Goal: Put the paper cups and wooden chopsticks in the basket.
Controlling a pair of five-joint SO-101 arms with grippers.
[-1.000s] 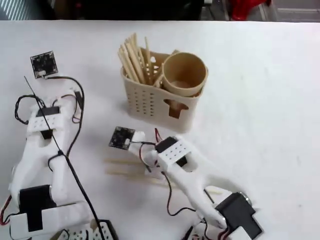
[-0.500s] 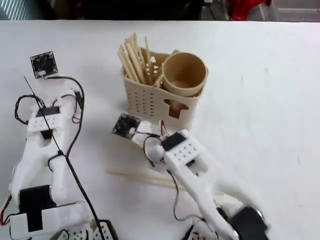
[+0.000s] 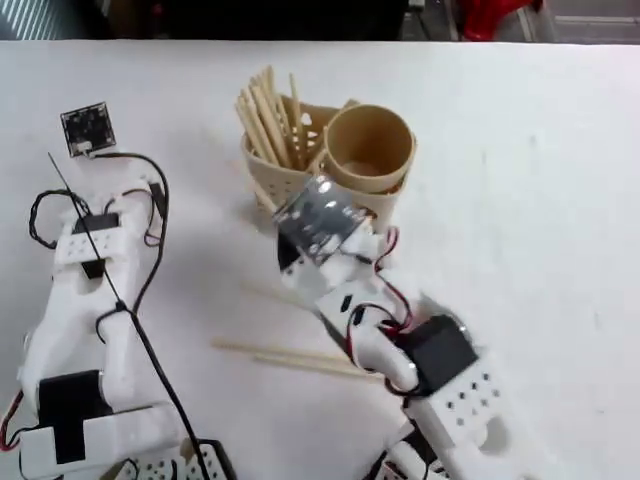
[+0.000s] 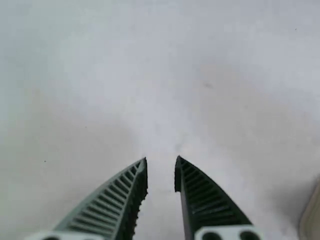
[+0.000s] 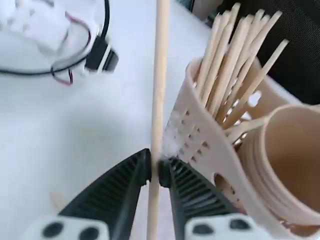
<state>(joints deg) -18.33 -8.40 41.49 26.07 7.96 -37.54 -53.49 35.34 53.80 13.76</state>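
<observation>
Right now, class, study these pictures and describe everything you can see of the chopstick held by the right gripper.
The held chopstick is a thin, straight stick of pale, plain wood. The right gripper is shut on it partway along, so it sticks out well past the fingertips and also runs back between the fingers. It is clear of the table, just outside the perforated wall of the basket, not yet in with the other chopsticks standing there. Whether it brushes that wall cannot be told.

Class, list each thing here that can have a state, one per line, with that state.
Right gripper, shut on a chopstick.
Left gripper, open, empty.
Basket, upright, part filled.
Cups, nested in basket.
Loose chopsticks, flat on table.
</observation>
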